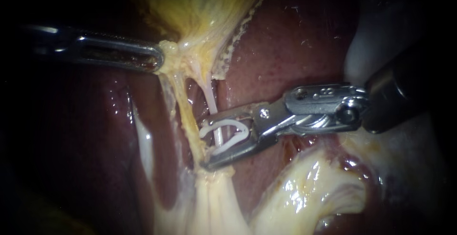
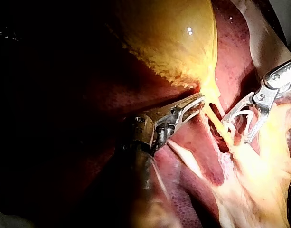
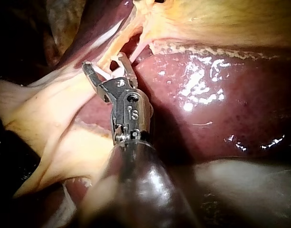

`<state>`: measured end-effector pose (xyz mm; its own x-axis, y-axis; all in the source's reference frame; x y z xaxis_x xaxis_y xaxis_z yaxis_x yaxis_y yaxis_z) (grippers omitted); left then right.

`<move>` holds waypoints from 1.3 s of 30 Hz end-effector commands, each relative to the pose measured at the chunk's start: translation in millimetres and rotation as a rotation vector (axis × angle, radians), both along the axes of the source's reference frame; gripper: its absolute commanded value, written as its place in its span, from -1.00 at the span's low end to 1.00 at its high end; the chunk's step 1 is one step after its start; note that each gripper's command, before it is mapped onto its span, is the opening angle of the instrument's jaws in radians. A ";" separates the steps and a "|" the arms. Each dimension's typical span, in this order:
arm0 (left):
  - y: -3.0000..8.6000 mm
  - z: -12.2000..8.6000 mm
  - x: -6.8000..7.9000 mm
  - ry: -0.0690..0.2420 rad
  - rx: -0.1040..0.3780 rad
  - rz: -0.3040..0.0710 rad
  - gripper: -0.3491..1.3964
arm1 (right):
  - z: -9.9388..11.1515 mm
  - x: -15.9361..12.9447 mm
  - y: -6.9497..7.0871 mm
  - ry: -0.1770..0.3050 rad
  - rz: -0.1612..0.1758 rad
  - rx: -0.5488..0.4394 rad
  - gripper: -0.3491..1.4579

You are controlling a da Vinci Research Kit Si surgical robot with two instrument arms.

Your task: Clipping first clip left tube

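My left instrument (image 1: 159, 59) comes in from the left, its jaws shut on the yellowish neck of the gallbladder (image 1: 200, 6), holding it taut. Two tubes run down from there: a yellow left tube (image 1: 188, 121) and a thin white right tube (image 1: 212, 99). My right instrument (image 1: 205, 143) stands with its jaws wide apart, carrying an open white clip (image 1: 228, 137). The white tube crosses between the clip's arms. The yellow tube lies against the jaw tips. The right wrist view shows the same jaws (image 3: 103, 64) at the tubes.
Dark red liver (image 1: 295, 40) lies behind and to the right of the tubes. Pale fatty tissue (image 1: 304, 187) bulges below my right instrument. A white band of tissue (image 1: 143, 140) runs along the liver left of the tubes.
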<state>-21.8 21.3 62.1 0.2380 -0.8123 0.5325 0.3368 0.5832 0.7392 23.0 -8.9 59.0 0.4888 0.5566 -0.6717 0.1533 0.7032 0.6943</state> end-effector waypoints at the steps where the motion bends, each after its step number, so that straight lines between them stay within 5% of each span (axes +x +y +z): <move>1: 0.0 0.1 0.0 0.000 0.000 0.000 -1.00 | 0.3 0.0 0.0 0.000 0.002 0.004 -0.06; 20: -0.1 0.3 -0.1 0.003 0.000 0.001 -1.00 | 2.5 2.2 0.1 -0.014 0.009 -0.001 -0.06; 29: -0.1 0.3 -0.1 0.004 0.006 0.003 -1.00 | 1.6 3.9 -0.9 0.089 0.028 0.091 -0.06; 39: -0.1 0.3 -0.2 0.004 0.006 0.002 -1.00 | -0.1 5.1 -2.6 0.154 -0.001 0.165 -0.07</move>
<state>-22.0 21.2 62.4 0.2422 -0.8148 0.5267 0.3385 0.5797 0.7412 28.1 -11.6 58.7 0.3889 0.6664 -0.6361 0.2701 0.5776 0.7703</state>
